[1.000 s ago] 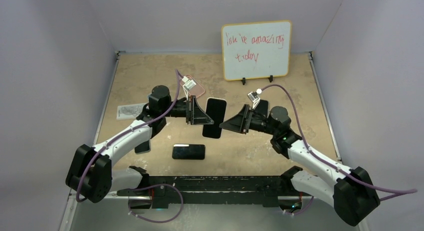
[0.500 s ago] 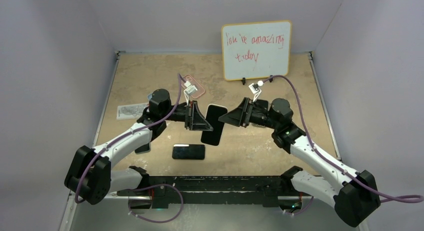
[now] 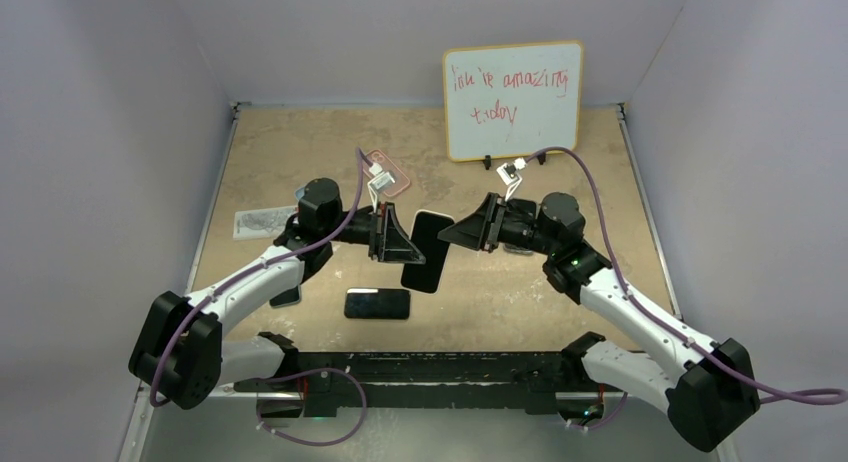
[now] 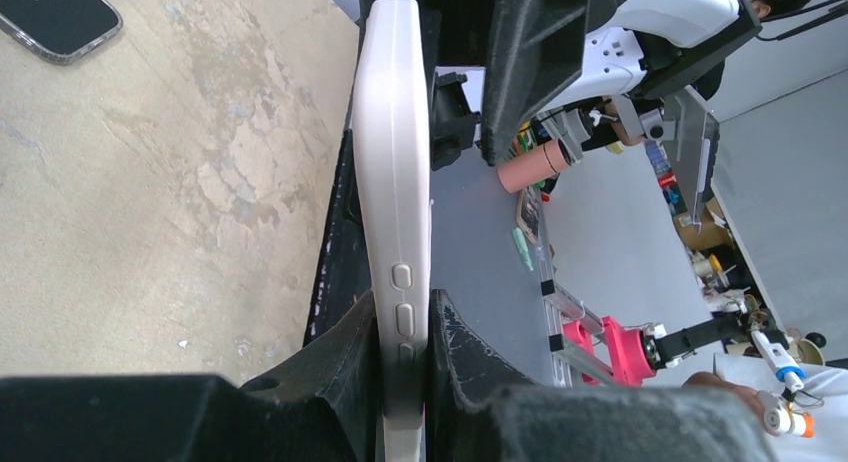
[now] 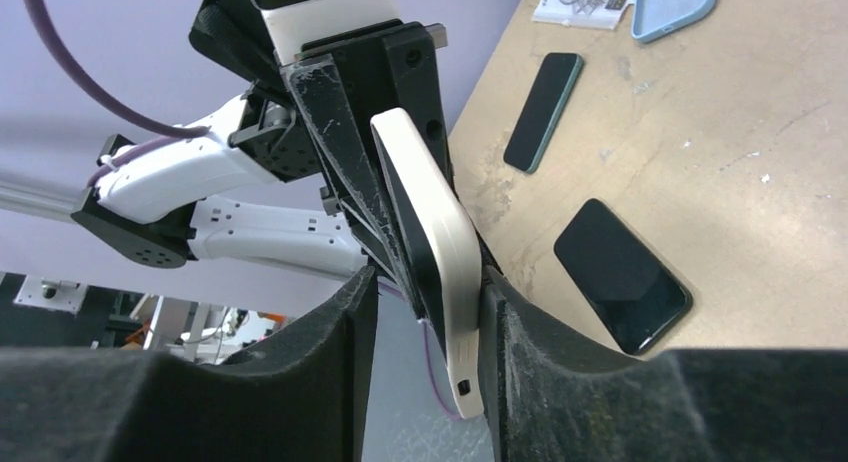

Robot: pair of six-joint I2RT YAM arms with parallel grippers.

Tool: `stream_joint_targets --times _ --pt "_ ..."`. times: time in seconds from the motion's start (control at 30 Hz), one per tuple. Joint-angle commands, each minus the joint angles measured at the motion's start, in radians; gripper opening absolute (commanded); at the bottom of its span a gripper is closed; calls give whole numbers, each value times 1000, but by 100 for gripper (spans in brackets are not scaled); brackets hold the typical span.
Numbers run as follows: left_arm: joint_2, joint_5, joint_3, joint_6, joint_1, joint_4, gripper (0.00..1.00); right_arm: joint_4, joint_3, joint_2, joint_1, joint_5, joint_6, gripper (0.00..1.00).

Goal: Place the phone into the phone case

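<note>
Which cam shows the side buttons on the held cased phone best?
Left wrist: the cased phone is edge-on and close, side buttons clear. Right wrist shows it obliquely: screen and cream side edge. Top external shows mostly its dark screen.

Cream phone case (image 4: pixel 395 182), dark-faced, tilted, aloft

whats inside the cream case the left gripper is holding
A dark-faced phone sits in the cream case, held by the left gripper. Case walls and gripper hide whether it is fully seated.
</note>
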Motion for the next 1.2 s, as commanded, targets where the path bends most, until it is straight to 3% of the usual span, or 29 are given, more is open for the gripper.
stream_joint_targets --times 0.0,0.2,0.33,0.47,0.5,0.6,0.7,0.77,1.0,1.17 --pt "-3 20 32 68 -4 -30 0 19 58 -6 -6 25 -25 37" --pt "18 -69 98 214 -4 -272 0 -30 69 -7 -5 43 -62 1" --pt "40 -100 116 240 -3 -325 0 -77 83 -22 -5 69 -98 0" --pt "46 -59 109 213 -3 -267 0 -108 90 -27 -6 68 -120 0" --pt "42 -34 97 186 -3 -216 0 -108 90 -26 -5 58 -120 2" --pt "19 30 64 90 -4 -58 0 -112 99 -23 -6 25 -126 23" --pt "-3 69 56 61 -4 1 0 -121 117 -19 -6 0 -134 45" --pt "-11 88 56 60 -5 8 0 -131 133 -13 -9 -13 -144 53" --pt "-8 121 58 69 -6 7 0 -160 185 28 -14 -52 -175 55" --pt "-1 113 75 116 -7 -62 0 -178 196 38 -14 -39 -188 46"
